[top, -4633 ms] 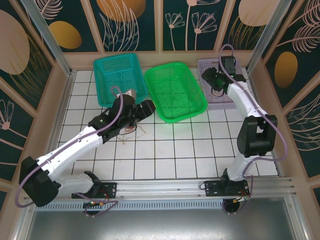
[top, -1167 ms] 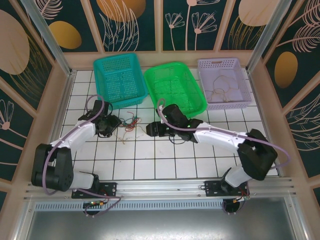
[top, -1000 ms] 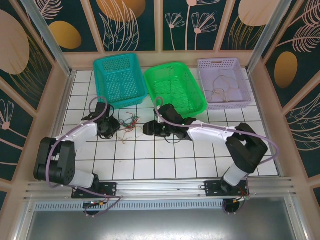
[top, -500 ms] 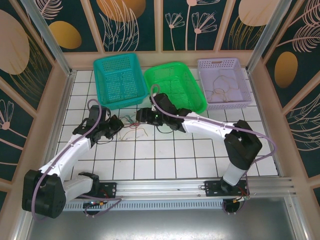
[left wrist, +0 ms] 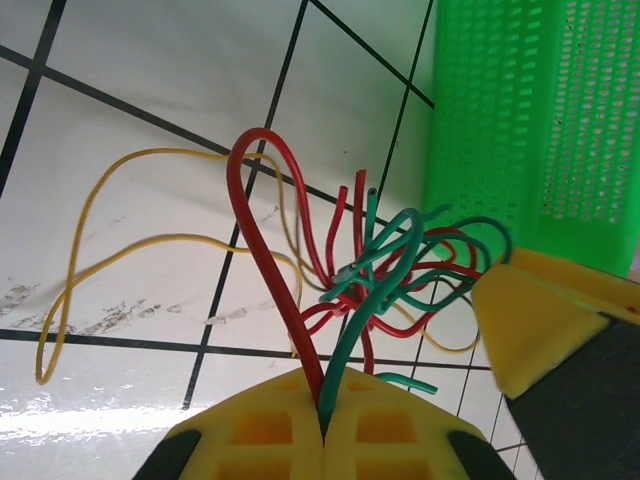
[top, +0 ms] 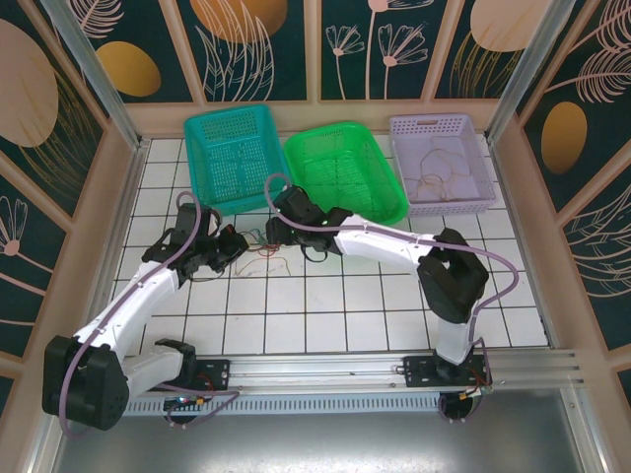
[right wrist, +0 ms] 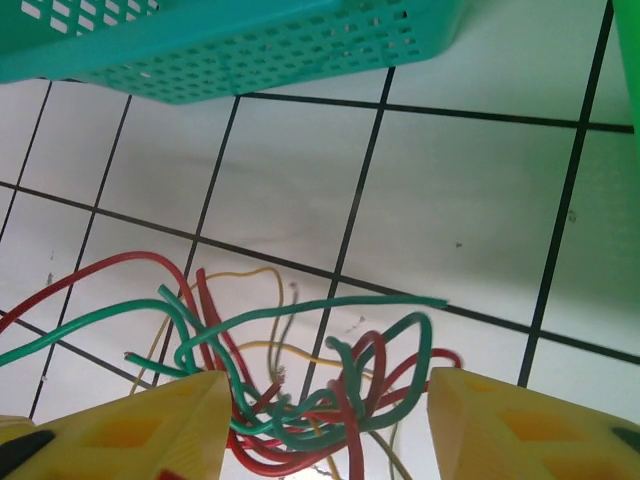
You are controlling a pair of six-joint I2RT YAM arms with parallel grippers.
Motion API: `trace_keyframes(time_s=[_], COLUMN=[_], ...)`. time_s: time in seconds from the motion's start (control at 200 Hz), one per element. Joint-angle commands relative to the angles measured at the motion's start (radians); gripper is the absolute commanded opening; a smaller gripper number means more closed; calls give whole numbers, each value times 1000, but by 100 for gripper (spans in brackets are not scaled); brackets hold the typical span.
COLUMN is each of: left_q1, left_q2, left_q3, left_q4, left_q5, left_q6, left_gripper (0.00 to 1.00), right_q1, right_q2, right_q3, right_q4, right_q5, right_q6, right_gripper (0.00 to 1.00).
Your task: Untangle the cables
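Reaching left over the white tiled table (top: 394, 296), the right arm has come from the lilac plastic basket (top: 439, 122) to the knot, so I judge another strand will be pulled out. Three mesh baskets stand far: teal basket (top: 237, 158), green basket (top: 345, 177), lilac with one tan wire (top: 434, 180). Two grippers: the right gripper (right wrist: 330, 400) is released, astride the thin tangled cables (right wrist: 300, 400); the left gripper (left wrist: 325, 420) is clenched on one red and one green strand. The knot lies between them, near the teal basket; its strands I cannot count.

We note: left arm (top: 133, 296), right arm (top: 385, 244) white-shelled, black joint housings (top: 452, 281); purple cables (top: 512, 281) loop alongside; finger pads (left wrist: 380, 425) yellow, grid-ribbed, black-backed.
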Motion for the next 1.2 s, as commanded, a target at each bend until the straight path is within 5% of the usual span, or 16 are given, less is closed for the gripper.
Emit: trace_keyframes(time_s=[0.0, 0.13, 0.285, 0.606, 1.196], left_q1=[-5, -5, -6, -6, -5], left_q2=[-8, -23, -34, -10, 86], left_q3=[29, 31, 46, 97, 157], left_q4=[-9, -20, -89, -294, -345], left_q5=[33, 32, -43, -404, -610], left_q6=[15, 20, 49, 174, 266], left_gripper=[0, 0, 0, 0, 0], right_q1=[14, -7, -77, -288, -407], right_q2=[-5, -1, -99, -446, -732], right_q3=[-7, 6, -73, -361, -506], right_q4=[-16, -4, -19, -5, -120], right_q5=[66, 91, 86, -97, -96], right_q6=[-18, 17, 85, 156, 287], right_gripper=[42, 0, 0, 0, 0])
